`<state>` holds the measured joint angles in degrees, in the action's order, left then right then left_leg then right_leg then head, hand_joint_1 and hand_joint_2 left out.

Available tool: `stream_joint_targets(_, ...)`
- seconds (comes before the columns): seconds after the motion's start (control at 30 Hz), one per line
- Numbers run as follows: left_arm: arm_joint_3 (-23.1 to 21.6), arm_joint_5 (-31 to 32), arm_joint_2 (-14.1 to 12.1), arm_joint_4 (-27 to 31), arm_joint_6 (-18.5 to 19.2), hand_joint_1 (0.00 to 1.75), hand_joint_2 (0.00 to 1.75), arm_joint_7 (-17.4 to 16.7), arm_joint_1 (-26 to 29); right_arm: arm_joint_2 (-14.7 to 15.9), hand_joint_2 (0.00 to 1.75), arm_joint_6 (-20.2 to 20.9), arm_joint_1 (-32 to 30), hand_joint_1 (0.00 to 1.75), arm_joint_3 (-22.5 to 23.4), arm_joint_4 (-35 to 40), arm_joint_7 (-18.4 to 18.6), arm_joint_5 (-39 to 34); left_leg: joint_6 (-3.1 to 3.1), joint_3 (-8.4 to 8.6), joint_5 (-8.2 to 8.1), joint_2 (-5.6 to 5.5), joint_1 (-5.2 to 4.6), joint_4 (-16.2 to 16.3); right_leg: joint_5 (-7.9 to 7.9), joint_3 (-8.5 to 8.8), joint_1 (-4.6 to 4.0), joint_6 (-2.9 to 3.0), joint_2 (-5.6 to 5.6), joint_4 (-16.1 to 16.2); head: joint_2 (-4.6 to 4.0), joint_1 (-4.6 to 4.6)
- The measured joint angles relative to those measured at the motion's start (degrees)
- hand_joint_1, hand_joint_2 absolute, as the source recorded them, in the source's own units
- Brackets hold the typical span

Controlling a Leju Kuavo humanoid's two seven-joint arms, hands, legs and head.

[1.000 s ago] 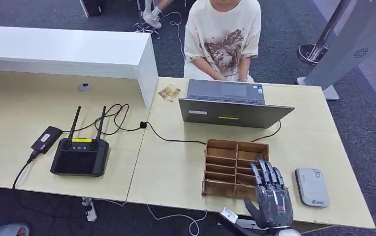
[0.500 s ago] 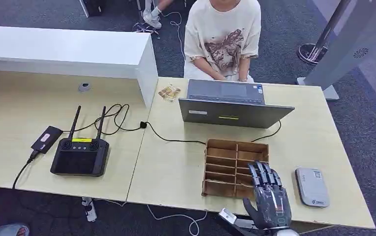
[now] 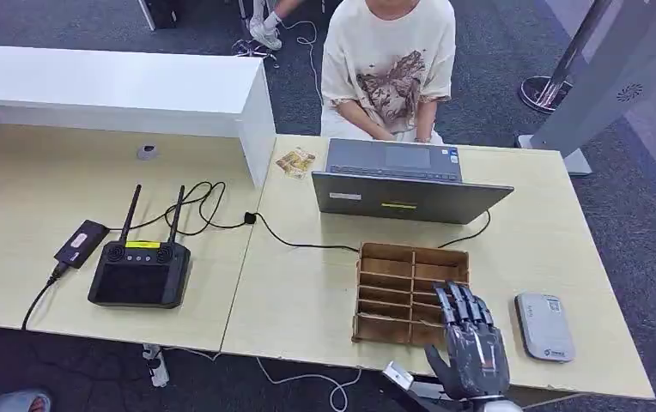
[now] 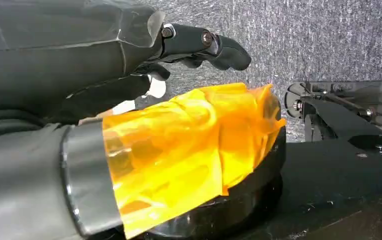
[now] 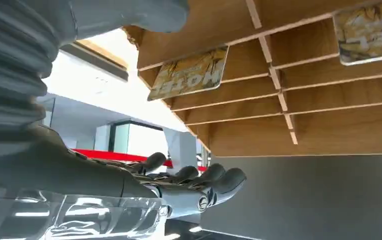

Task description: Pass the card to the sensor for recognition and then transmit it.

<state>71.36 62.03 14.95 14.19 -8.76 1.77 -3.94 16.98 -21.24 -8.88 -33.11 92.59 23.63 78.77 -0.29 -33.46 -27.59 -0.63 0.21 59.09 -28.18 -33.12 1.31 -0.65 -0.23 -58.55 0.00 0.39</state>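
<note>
1. Two steps in the task, neither done yet: card not scanned, not handed over.
2. Right hand sits at the near edge of the wooden slotted rack, fingers spread and straight, holding nothing, so it's released.
3. Card is in a rack slot, seen from the right wrist view; a second card sits in a neighbouring slot. Both untouched.
4. Sensor, likely the small grey reader, lies on the table just beside the rack, on the robot's right.
5. Left hand hangs low by the robot's body; fingers look loosely curled, nothing visible in them, but can't tell grip state for sure.
6. Person sits behind the laptop, probably the receiver.
7. Left to do: pick a card, tap it on the reader, pass it across. Progress looks like the very start, reach phase.
</note>
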Motion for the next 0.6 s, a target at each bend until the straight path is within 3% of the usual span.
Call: stream_joint_targets(0.6, 0.00, 0.18, 0.00, 0.00, -0.07, 0.00, 0.00, -0.07, 0.00, 0.00, 1.75, -0.02, -0.82, 0.42, 1.14, -0.11, 1.16, -1.09, 0.00, 0.00, 0.00, 0.00, 0.00, 0.00, 0.00, 0.00, 0.00, 0.00, 0.00, 0.00, 0.00, 0.00)
